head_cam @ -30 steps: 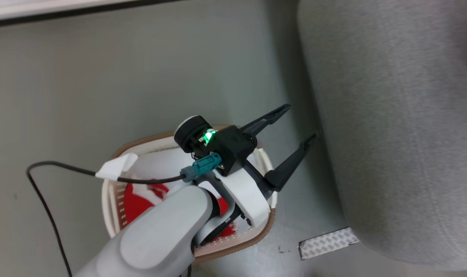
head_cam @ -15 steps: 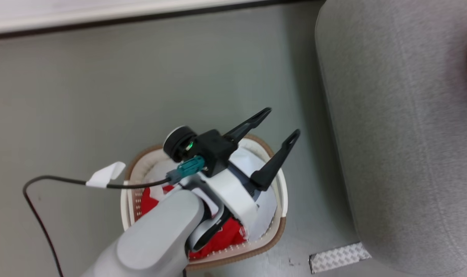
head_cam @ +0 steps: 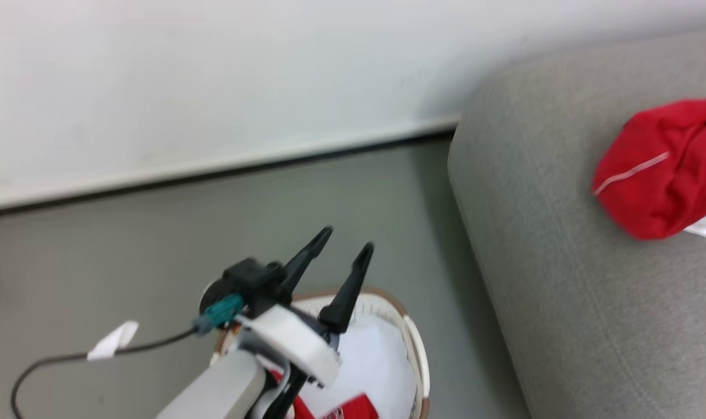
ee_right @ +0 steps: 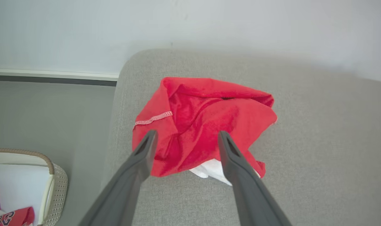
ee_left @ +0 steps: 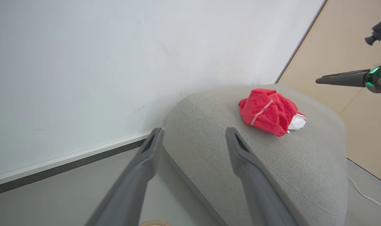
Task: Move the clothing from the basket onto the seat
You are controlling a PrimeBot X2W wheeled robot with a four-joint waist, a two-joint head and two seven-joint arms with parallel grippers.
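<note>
The clothing (ee_right: 206,125) looks light and limp — best pinched at a raised fold or hem. One piece of it lies crumpled on the seat (ee_right: 319,141); more sits in the basket (ee_right: 60,188) at its 8 o'clock. The right tool (ee_right: 187,133) stands wide apart above that piece, empty; the left tool (head_cam: 348,238), likewise apart and empty, hangs over the basket.

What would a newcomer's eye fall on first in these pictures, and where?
A crumpled bright red fabric garment with a white stitched hem lies on the large light grey upholstered sofa, between the open fingers of the right gripper in that wrist's view. In the head view, the open left gripper hangs above an oval cream-white plastic basket with a tan rim, which holds more red and white clothing.
</note>
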